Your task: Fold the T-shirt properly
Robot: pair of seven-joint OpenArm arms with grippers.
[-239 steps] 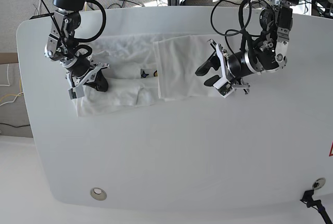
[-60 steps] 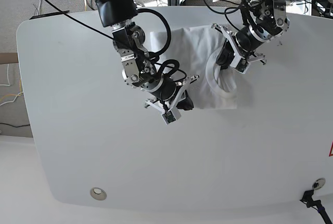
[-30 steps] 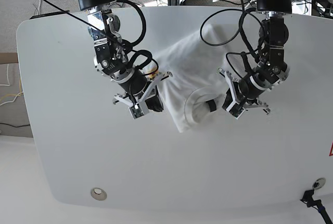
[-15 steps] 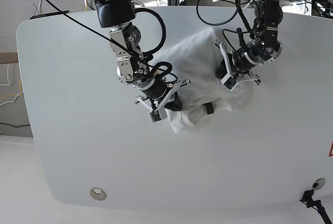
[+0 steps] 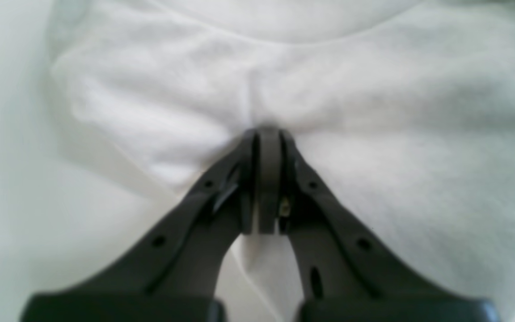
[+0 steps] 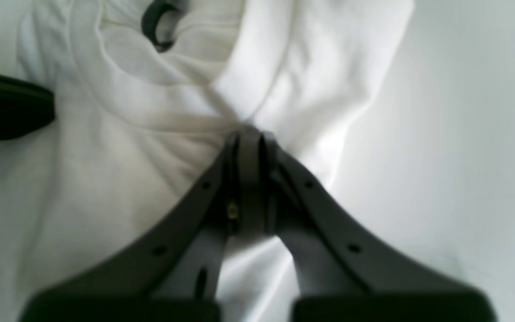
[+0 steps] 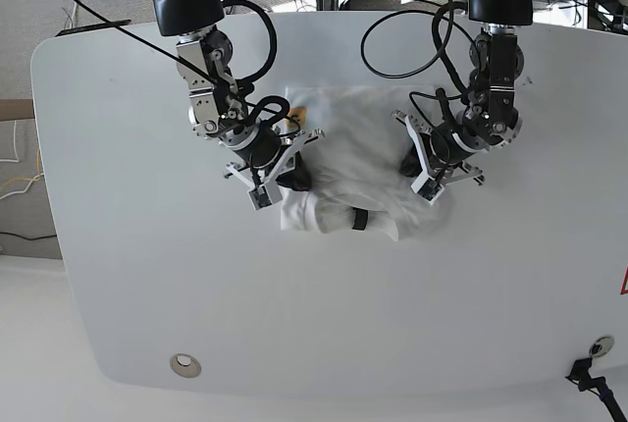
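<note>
Pinching T-shirt point(image 7: 358, 172), both tools clamped, white table point(image 7: 294, 324)

T-shirt point(image 7: 353, 162) plain white, small orange/yellow patch showing at its 10 o'clock corner, black neck label point(image 7: 360, 220) at 6 o'clock. Desk point(image 7: 324, 314) white. Both claws matte black: left claw point(image 5: 267, 134), right claw point(image 6: 248, 134). Black cables on arms.

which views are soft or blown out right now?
Left wrist: soft throughout, T-shirt weave smeared, left hand blurred. Right wrist: also soft, right hand blurred, table washed pale. Base: sharp, even light on the cloth, bright glare along the floor at top.
</note>
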